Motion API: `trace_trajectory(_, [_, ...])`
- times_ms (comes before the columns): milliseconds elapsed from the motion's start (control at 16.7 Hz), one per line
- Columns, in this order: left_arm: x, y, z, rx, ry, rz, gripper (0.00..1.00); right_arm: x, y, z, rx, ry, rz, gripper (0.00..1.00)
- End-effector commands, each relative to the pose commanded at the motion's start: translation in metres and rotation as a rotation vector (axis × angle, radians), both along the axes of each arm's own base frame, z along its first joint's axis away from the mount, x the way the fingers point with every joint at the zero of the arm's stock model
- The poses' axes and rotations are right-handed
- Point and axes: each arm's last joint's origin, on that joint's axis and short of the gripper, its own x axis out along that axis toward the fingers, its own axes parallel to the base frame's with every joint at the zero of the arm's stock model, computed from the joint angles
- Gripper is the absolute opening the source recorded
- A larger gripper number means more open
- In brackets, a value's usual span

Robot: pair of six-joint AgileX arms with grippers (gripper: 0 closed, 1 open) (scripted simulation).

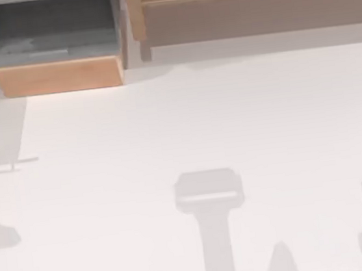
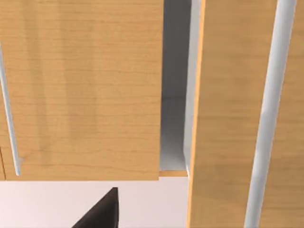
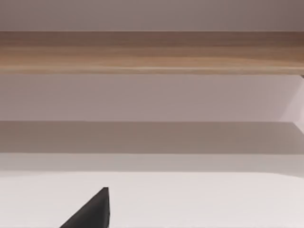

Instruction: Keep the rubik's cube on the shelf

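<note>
The rubik's cube is out of view. The shelf (image 1: 258, 10) runs along the back right of the table in the top view, a light-brown ledge over a grey-brown front face. The right wrist view looks straight at this shelf (image 3: 152, 52), some way off across bare table. A dark part of my right gripper (image 3: 92, 211) pokes into that view with nothing on it. A dark part of my left gripper (image 2: 102, 211) shows in the left wrist view, close in front of wooden panels, also with nothing on it.
A smaller wooden box (image 1: 60, 76) with a grey inside stands at the back left, beside the shelf. Light-brown panels (image 2: 80, 95) with pale bars and a narrow gap face the left wrist. Arm shadows fall on the white table (image 1: 166, 124) near its front.
</note>
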Motion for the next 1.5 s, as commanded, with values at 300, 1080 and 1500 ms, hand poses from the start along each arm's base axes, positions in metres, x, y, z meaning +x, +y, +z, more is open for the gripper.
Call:
trace_trajectory(300, [-0.004, 0.000, 0.000, 0.002, -0.002, 0.000, 1.00, 0.000, 0.000, 0.000, 0.000, 0.000, 0.000, 1.00])
trace_trajectory(1080, [-0.014, 0.036, 0.013, -0.035, -0.004, 0.144, 1.00, 0.000, 0.000, 0.000, 0.000, 0.000, 0.000, 1.00])
trace_trajectory(1500, [0.018, 0.123, 0.064, -0.290, 0.023, 0.440, 1.00, 0.000, 0.000, 0.000, 0.000, 0.000, 0.000, 1.00])
